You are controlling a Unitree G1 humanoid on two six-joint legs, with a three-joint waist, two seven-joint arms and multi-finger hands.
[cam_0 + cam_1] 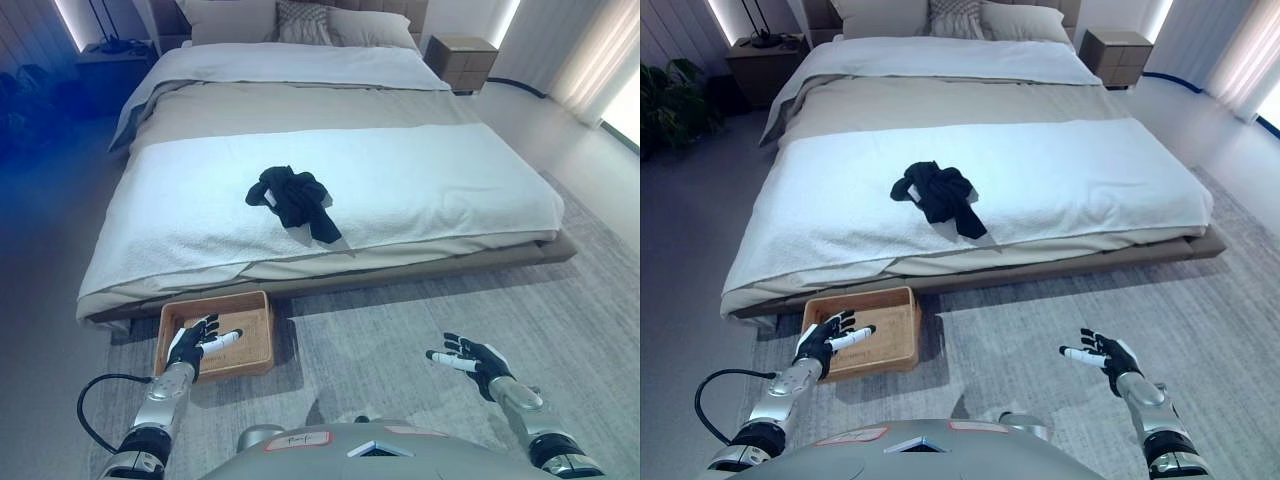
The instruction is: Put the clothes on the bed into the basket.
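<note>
A crumpled black garment (294, 201) lies on the white cover near the foot of the bed (420, 190); it also shows in the right eye view (940, 195). A shallow brown basket (259, 305) sits on the rug at the bed's foot, left of centre, with nothing visible in it. My left hand (198, 343) hovers over the basket with fingers spread, open and empty. My right hand (472, 361) is open and empty above the rug at the lower right, far from the garment.
A grey rug (400, 330) covers the floor in front of the bed. Pillows (300, 20) lie at the head. A nightstand (462, 62) stands at the far right and another (765, 60) at the far left. A plant (675, 95) stands left.
</note>
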